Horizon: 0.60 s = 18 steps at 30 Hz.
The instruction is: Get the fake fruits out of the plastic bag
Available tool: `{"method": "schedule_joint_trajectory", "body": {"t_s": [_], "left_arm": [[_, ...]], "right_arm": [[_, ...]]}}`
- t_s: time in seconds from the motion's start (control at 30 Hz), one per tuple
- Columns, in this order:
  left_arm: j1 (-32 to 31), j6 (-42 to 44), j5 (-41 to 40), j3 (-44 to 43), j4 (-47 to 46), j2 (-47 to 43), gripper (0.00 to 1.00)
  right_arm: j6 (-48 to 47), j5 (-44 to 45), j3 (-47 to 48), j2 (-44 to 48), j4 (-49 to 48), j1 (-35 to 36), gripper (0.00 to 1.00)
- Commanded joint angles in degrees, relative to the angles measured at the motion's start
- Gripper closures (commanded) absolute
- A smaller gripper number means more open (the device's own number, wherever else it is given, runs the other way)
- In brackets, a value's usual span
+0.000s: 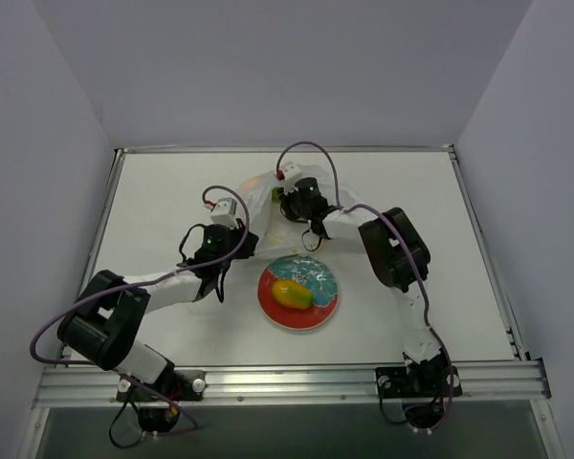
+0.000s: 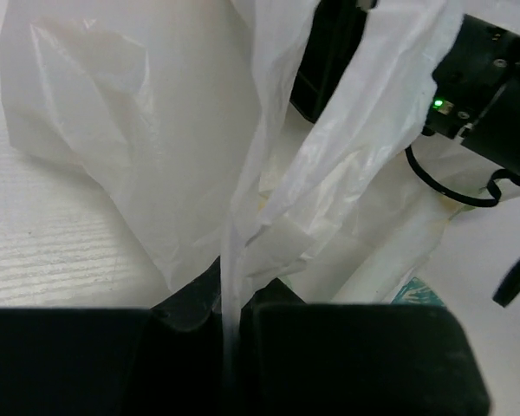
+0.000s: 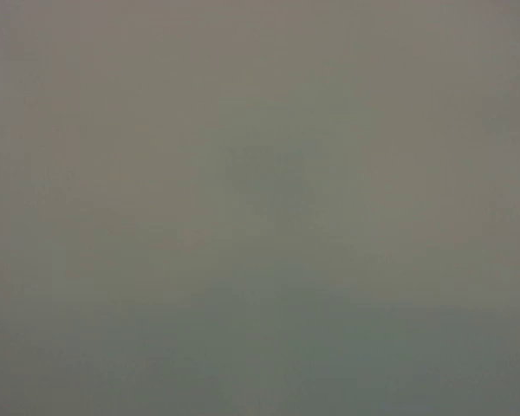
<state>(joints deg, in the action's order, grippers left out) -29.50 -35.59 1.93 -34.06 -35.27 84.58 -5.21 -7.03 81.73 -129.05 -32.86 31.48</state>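
Observation:
The translucent white plastic bag (image 1: 260, 206) lies at the back middle of the table. It fills the left wrist view (image 2: 156, 130). My left gripper (image 2: 228, 303) is shut on a pulled-up fold of the bag at its near left edge (image 1: 249, 231). My right gripper (image 1: 285, 203) reaches into the bag from the right, with its fingers hidden by plastic. The right wrist view is a blank grey blur. A faint orange shape (image 1: 256, 182) and a green one (image 1: 275, 194) show through the bag. The yellow-orange mango (image 1: 292, 294) lies on the plate (image 1: 268, 311).
The red-and-teal floral plate sits just in front of the bag, and a teal corner of it shows in the left wrist view (image 2: 413, 293). The right arm's black wrist (image 2: 494, 78) is over the bag. Metal rails edge the table.

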Motion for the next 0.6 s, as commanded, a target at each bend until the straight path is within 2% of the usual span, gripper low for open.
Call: {"method": "schedule_joint_trajectory", "body": {"t_s": [0.0,0.2,0.33,0.47,0.57], "left_arm": [[0.49,-1.67,2.02,-3.38,-3.67,1.2,0.98],[0.32,-2.11,0.97,-2.06,-4.72,-0.72,0.98],[0.32,-2.64,1.14,-1.44,-5.25,-1.43,0.98],[0.4,-2.73,0.97,-0.92,-4.81,-3.97,0.98],[0.32,-2.02,0.09,-0.57,-3.76,-5.47,0.98]], "right_arm": [[3.62,-1.32,-4.36,8.98,-6.07,0.41,0.85],[8.63,0.87,-15.53,19.0,-7.31,3.05,0.85],[8.91,4.98,-19.32,22.7,-7.13,6.3,0.83],[9.69,11.59,-18.02,23.06,-5.28,7.01,0.79],[9.7,16.85,-13.73,19.82,-2.49,6.4,0.73]]}}
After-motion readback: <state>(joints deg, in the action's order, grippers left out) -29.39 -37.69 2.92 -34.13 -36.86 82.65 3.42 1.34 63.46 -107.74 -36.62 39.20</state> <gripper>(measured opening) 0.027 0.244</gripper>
